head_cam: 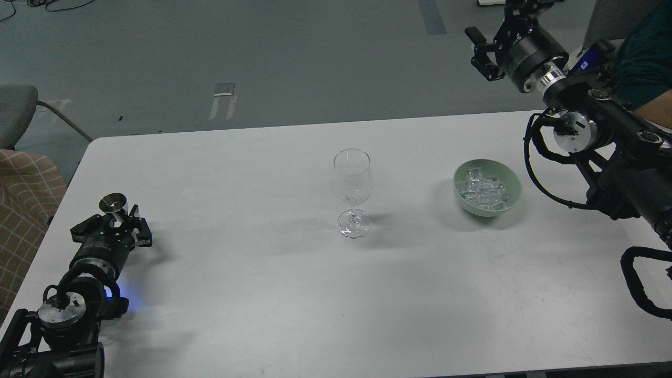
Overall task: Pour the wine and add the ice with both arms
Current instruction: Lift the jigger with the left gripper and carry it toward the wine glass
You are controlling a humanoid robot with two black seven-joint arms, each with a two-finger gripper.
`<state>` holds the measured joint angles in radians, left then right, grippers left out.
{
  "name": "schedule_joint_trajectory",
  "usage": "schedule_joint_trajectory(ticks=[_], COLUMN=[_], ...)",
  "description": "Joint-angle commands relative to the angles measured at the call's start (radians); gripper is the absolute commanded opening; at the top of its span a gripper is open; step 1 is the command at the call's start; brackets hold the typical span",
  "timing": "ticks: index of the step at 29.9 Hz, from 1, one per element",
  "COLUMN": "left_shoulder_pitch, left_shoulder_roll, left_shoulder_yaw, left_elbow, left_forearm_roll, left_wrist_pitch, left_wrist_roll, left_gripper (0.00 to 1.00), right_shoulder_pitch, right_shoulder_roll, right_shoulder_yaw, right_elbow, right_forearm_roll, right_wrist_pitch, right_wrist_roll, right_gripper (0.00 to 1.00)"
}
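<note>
A clear stemmed wine glass (352, 181) stands upright mid-table and looks empty. A pale green bowl (512, 181) to its right holds several clear ice cubes (482, 191). My left gripper (116, 221) is low over the table's left side, with its fingers closed on the lower part of a small upright metal jigger (113, 202). My right gripper (480, 51) is held high beyond the table's far right corner, well above and behind the bowl. It is open and empty.
The white table (262, 294) ends at a rounded far-left corner. A checked cushion (23, 199) and a grey chair (16, 113) stand off the left edge. A person in a dark green sleeve (648, 58) is at the far right behind my right arm.
</note>
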<state>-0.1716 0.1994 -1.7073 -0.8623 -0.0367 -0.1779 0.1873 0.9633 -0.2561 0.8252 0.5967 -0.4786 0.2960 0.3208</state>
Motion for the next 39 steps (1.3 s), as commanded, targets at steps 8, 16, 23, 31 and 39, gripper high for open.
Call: schedule_joint_trajectory(ticks=[8,16,23,31,39], left_shoulder_pitch=[-0.006,-0.060,-0.109,-0.103,-0.104], left_shoulder_roll=[-0.003,-0.006,0.005,-0.011,-0.031], left_shoulder_yaw=[-0.012,-0.009,0.006,0.087,0.193], left_elbow=[-0.001,-0.020,-0.087,-0.303,-0.464], left_forearm_roll=[-0.015,-0.017,-0.012,0.000,0.018], left_wrist_pitch=[-0.032,-0.023,0.007,0.153,0.221], left_wrist_roll=[-0.002,-0.017,-0.002,0.009,0.027], left_gripper=[0.05,0.00,0.00,0.00,0.00], right_shoulder_pitch=[0.002,0.002,0.000,-0.005,-0.006], right_shoulder_roll=[0.000,0.000,0.000,0.005,0.003], right_shoulder_yaw=[0.000,-0.001,-0.003,-0.005,-0.005], right_elbow=[0.000,0.002,0.000,0.000,0.002], right_forearm_roll=[0.000,0.000,0.000,0.000,0.000], right_wrist_pitch=[-0.003,-0.006,-0.006,-0.008,-0.009], right_wrist_roll=[0.000,0.000,0.000,0.000,0.000], right_gripper=[1.00,1.00,1.00,1.00,1.00])
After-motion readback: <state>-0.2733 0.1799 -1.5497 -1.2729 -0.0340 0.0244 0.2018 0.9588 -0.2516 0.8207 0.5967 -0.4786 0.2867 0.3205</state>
